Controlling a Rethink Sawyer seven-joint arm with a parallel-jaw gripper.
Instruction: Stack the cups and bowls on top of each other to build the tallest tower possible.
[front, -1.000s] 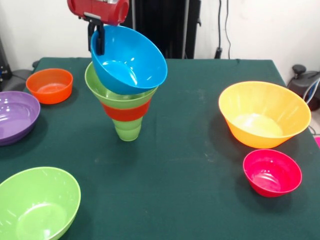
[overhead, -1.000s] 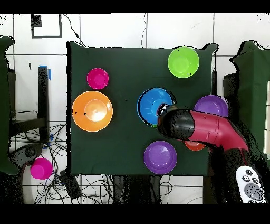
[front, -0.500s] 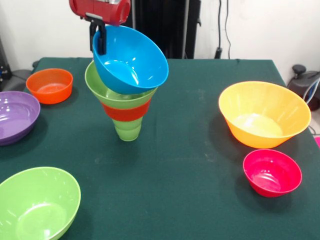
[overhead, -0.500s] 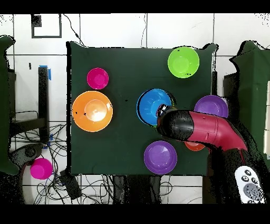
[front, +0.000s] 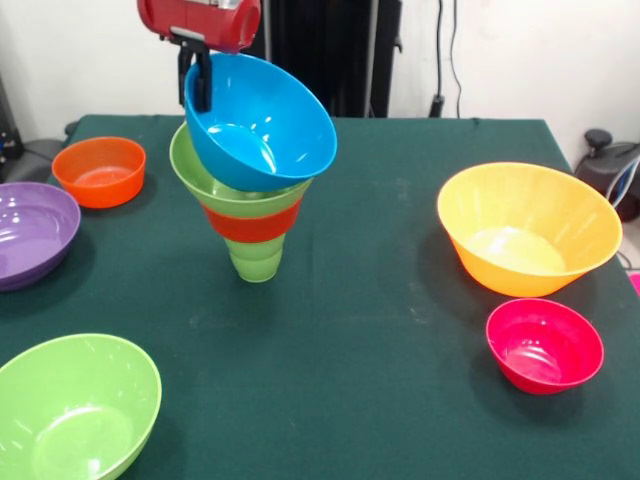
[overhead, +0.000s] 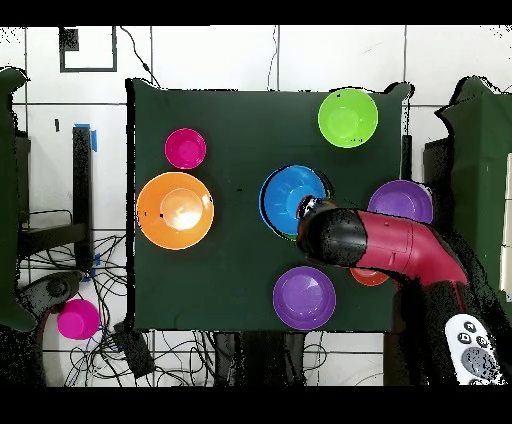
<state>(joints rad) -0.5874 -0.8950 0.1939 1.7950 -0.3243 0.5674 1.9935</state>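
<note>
The tower stands at the table's middle left: a light-green cup (front: 256, 262) at the base, an orange-red bowl (front: 252, 224) in it, then a lime-green bowl (front: 198, 168). A blue bowl (front: 265, 125) sits tilted on top, its underside in the lime-green bowl's mouth and its opening facing the camera. My gripper (front: 199, 80) comes down from the red arm and is shut on the blue bowl's upper left rim. In the overhead view the blue bowl (overhead: 290, 196) shows beside the arm's end (overhead: 330, 235).
Around the tower are a small orange-red bowl (front: 100, 172), a purple bowl (front: 25, 232), a lime-green bowl (front: 70, 410), a large orange bowl (front: 525, 230) and a pink-red bowl (front: 545, 345). A second purple bowl (overhead: 304, 297) sits near the robot's side.
The gripper and the blue bowl have stayed in the same place in the front view. Nothing else has moved either.
</note>
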